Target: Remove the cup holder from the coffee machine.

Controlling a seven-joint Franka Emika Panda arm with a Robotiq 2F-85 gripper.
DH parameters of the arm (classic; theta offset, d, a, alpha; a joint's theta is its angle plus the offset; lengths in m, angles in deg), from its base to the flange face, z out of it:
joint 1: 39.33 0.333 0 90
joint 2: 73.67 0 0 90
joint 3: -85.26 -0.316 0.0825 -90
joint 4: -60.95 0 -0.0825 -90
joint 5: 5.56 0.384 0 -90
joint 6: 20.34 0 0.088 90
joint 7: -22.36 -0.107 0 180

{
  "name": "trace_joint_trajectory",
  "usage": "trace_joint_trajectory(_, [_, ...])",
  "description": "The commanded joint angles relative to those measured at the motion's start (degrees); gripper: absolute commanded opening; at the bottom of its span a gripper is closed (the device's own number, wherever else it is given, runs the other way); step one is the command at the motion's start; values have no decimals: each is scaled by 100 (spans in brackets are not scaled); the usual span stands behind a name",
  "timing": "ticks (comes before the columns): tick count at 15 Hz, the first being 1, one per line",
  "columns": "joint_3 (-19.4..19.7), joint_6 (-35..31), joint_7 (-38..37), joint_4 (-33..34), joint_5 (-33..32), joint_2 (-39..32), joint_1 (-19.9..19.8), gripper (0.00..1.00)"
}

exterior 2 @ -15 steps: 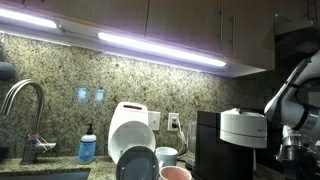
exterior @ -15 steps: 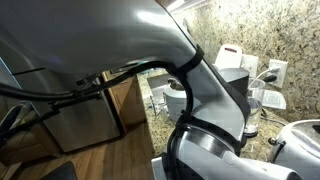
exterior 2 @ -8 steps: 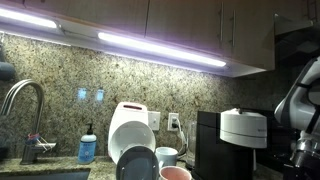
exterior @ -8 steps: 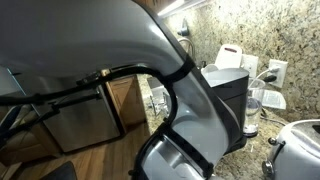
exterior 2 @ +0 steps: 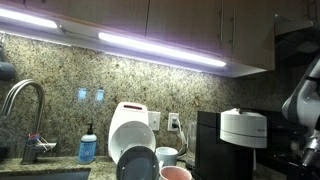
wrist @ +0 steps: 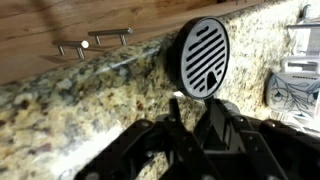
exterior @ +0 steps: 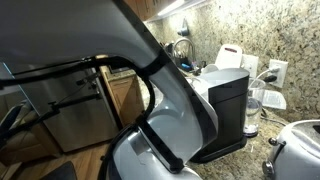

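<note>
Clamping the small round black plastic cup holder with a slotted top [wrist: 203,58] by its lower rim, dark gripper [wrist: 197,104] shut firmly on it. Holds the disc on edge over the speckled granite countertop [wrist: 70,110], near wooden cabinet fronts [wrist: 40,25]. Shows, in an exterior view, the tall black coffee machine [exterior 2: 222,142] with silver-grey domed head against the backsplash.

I see a black cup holder [wrist: 205,58] with a slatted, striped top. Around it, the countertop [wrist: 80,110] is speckled tan, brown and black.
</note>
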Motion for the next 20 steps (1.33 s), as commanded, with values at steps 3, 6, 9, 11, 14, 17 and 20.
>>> trace_joint_trajectory(3, [83, -275, 547, -373, 1156, 487, 116, 14])
trace_joint_trajectory(6, [171, -308, 856, -499, 1665, 589, 182, 14])
trace_joint_trajectory(9, [246, -325, 1139, -687, 1989, 699, 246, 14])
trace_joint_trajectory(11, [298, -271, 1251, -838, 1960, 782, 265, 14])
trace_joint_trajectory(14, [366, -269, 1365, -1062, 1875, 941, 306, 14])
trace_joint_trajectory(17, [408, -285, 1536, -1291, 1958, 1151, 314, 14])
trace_joint_trajectory(20, [453, -254, 1757, -1538, 2011, 1427, 279, 14])
